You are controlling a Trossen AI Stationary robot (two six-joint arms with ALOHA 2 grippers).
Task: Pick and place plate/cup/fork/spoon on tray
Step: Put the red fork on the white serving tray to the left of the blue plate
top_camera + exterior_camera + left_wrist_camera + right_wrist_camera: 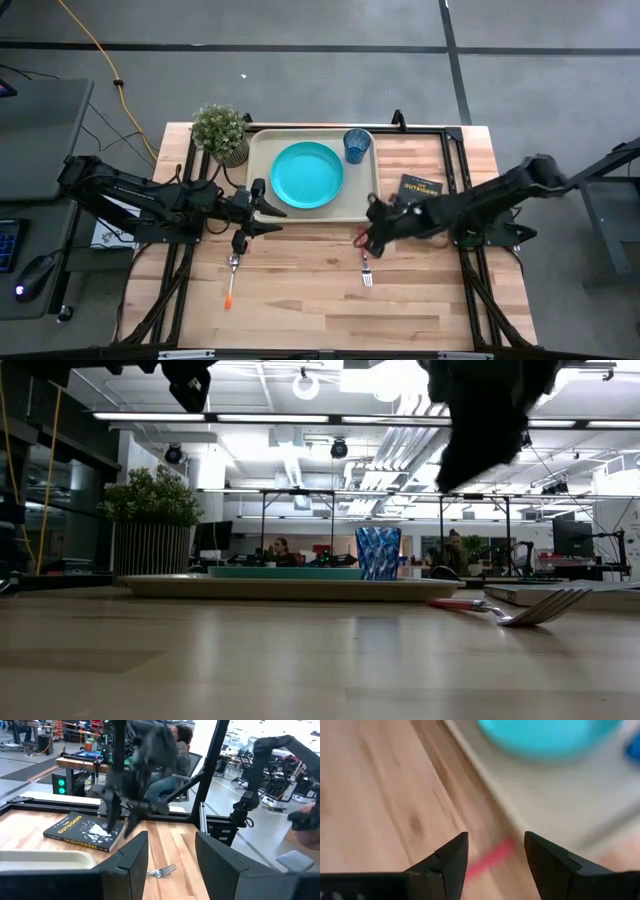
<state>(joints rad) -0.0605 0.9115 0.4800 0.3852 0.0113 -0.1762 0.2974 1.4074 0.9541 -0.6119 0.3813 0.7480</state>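
Note:
The turquoise plate (307, 175) and the blue cup (357, 145) stand on the beige tray (262, 150) at the table's far middle. The fork (366, 270) lies on the wood near the tray's near right corner, its red-pink handle (490, 860) pointing toward the tray. The spoon (231, 282) lies on the wood to the left, its orange handle toward the near edge. My right gripper (366, 228) is open and hangs above the fork's handle, well clear of the table (490, 420). My left gripper (268, 217) is open and empty at the tray's near left corner, above the spoon's far end.
A potted plant (222, 132) stands at the tray's far left corner. A dark book (420, 187) lies right of the tray, under my right arm. Black frame rails (455, 150) run along the table's sides. Bare wood lies toward the near edge. People sit in the room beyond.

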